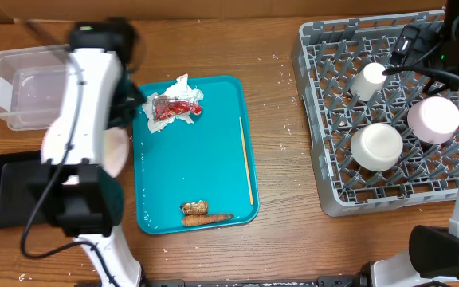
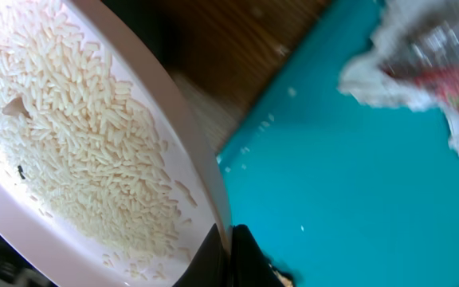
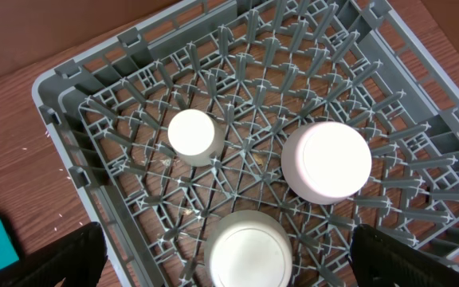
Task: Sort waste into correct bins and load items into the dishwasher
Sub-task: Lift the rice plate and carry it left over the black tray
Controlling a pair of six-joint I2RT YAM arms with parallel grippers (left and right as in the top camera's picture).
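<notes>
- Jaws of the left gripper (image 2: 229, 253) are pinched shut on the rim of the pale pink plate (image 2: 190, 159). In the left wrist view the plate runs up and to the left from the pinch.
- Rice grains (image 2: 78, 135) lie thick across the plate's face, which looks tilted, not level.
- Seen from overhead, the plate sits under the left arm, just off the left edge of the teal tray (image 1: 213, 143).
- Both bins lie further left on the counter: the clear tub (image 1: 22, 88) at upper left, the black tray (image 1: 2, 195) at lower left. I judge either one a short swing leftward.
- Tissue (image 1: 183, 84) and red wrapper (image 1: 174, 108) rest on the teal tray's upper part.
- The right gripper (image 3: 229, 267) hangs with jaws wide over the dish rack (image 3: 62, 88), far right and well apart from the bins, so the left arm is the nearer one.
</notes>
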